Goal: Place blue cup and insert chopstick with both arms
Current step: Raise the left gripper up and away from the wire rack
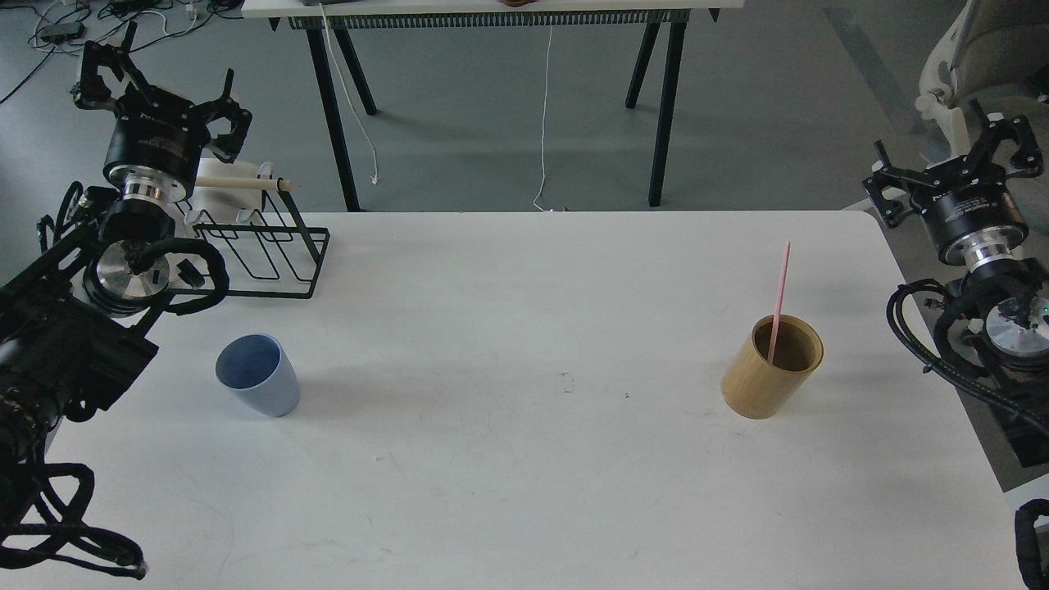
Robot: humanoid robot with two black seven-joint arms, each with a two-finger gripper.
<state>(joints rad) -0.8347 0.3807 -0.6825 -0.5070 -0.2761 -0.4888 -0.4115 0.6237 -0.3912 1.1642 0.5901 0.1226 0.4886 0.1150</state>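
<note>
The blue cup (259,375) stands upright on the white table (524,459) at the left, empty. The pink chopstick (779,301) leans inside a tan cylindrical holder (772,367) at the right. My left gripper (156,86) is raised at the far left, well behind the cup, its claw fingers spread apart with nothing between them. My right gripper (955,164) hangs beyond the table's right edge, up and to the right of the holder, fingers also spread and empty.
A black wire rack (262,246) with a cream wooden rod (242,183) sits at the back left of the table, just beside my left arm. Behind the table stand black legs of another table (660,106) and a hanging white cable (545,115).
</note>
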